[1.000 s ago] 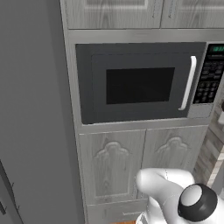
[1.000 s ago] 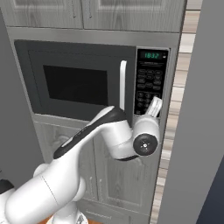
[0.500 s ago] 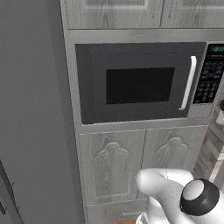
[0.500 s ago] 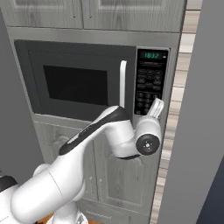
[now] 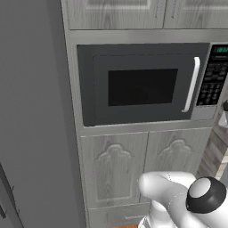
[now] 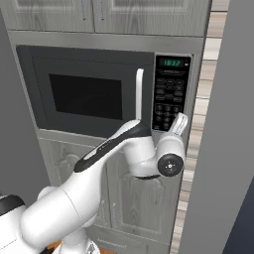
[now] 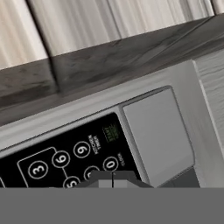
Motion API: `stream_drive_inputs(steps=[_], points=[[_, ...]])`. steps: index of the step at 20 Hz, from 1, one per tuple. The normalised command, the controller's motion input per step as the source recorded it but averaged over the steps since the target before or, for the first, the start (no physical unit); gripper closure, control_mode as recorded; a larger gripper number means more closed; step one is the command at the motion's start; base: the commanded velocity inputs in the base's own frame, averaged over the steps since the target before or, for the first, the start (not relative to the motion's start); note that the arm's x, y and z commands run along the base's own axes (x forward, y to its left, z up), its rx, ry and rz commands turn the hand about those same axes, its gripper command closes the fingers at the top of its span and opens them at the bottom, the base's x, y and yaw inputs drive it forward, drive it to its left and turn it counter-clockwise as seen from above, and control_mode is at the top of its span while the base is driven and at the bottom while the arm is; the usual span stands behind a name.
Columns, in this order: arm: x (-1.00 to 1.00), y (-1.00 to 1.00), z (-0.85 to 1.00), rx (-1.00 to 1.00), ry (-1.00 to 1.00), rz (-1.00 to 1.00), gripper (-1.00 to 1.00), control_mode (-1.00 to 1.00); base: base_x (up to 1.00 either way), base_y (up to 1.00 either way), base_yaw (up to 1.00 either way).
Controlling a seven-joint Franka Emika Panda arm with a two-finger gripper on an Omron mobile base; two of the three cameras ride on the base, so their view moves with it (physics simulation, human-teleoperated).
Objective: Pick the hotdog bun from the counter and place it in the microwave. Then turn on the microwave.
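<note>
The gripper [image 7: 113, 178] is closed, empty, its joined fingertips still short of the lower edge of the microwave's black keypad [image 6: 168, 98], near the 0 key. The microwave [image 5: 142, 84] sits built into grey cabinets, door shut, white handle [image 6: 139, 95] upright beside the keypad; the hotdog bun can't be made out through its dark window

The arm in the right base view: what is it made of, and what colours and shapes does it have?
The glossy white, rounded arm has fat tube-like segments, a dark stripe along the forearm and a black round cap with a small centre mark at the wrist joint. In the hand view, its small end effector ends in two dark grey tips.
</note>
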Motion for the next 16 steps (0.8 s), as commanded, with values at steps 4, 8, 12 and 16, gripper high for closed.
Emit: stream_drive_inputs(steps=[4,8,12,16], points=[[0.12,-0.06,-0.05,0.00,-0.02,0.00,1.00,-1.00,0.00,0.00,0.00],[0.12,-0.08,-0.01,0.00,-0.01,0.00,1.00,-1.00,0.00,0.00,0.00],[0.14,-0.08,-0.01,0.01,0.00,0.00,1.00,-1.00,0.00,0.00,0.00],[0.13,-0.07,-0.03,0.01,0.00,0.00,1.00,-1.00,0.00,0.00,0.00]])
